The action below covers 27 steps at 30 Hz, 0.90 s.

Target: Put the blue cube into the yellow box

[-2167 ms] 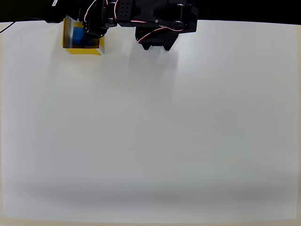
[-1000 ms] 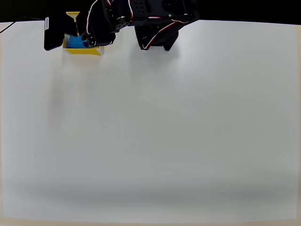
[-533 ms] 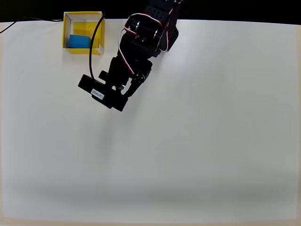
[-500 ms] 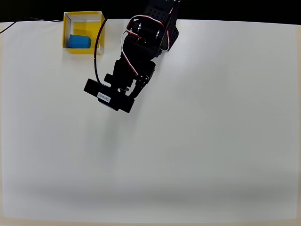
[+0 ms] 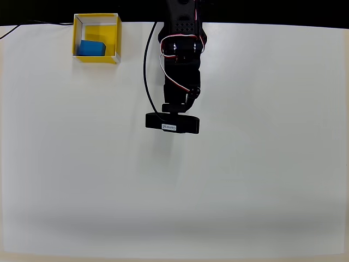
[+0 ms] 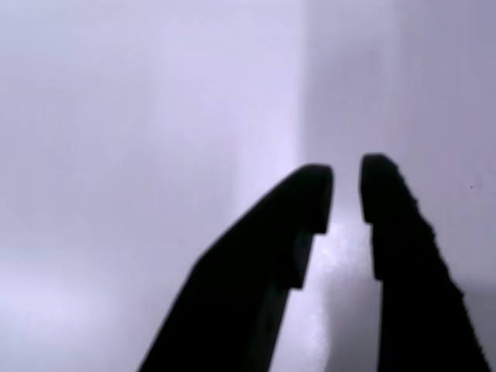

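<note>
The blue cube (image 5: 91, 48) lies inside the yellow box (image 5: 107, 31) at the overhead view's top left, against the box's lower left corner. My gripper (image 5: 180, 109) hangs over bare table near the top middle, well to the right of the box and below it, its fingers hidden under the black wrist camera bar. In the wrist view the gripper (image 6: 346, 194) has its two dark fingers a narrow gap apart, with nothing but white table between them.
The black arm (image 5: 181, 60) reaches down the picture from its base at the top edge. A thin black cable (image 5: 16, 28) runs off at the top left. A dark band (image 5: 283, 13) borders the white table's far edge.
The arm lifted off the yellow box, swung right and stretched out over the table's upper middle. The blue cube stayed in the box, now uncovered.
</note>
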{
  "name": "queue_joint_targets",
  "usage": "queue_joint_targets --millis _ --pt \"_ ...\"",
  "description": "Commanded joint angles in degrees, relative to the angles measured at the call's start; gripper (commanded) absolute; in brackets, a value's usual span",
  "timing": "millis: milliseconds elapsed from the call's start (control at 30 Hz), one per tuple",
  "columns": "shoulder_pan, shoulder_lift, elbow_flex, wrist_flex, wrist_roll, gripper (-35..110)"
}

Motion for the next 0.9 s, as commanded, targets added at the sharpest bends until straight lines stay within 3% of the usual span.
queue_joint_targets --millis 0,133,367,433,867 --pt "-1.0 6.8 5.6 -3.3 -1.6 0" --pt "1.3 9.2 11.5 -2.4 -6.3 0" --pt "1.9 10.1 11.5 11.3 -9.1 0" --pt "2.7 10.0 11.5 11.5 -4.7 0" --pt "3.5 9.9 11.5 11.5 -4.4 1"
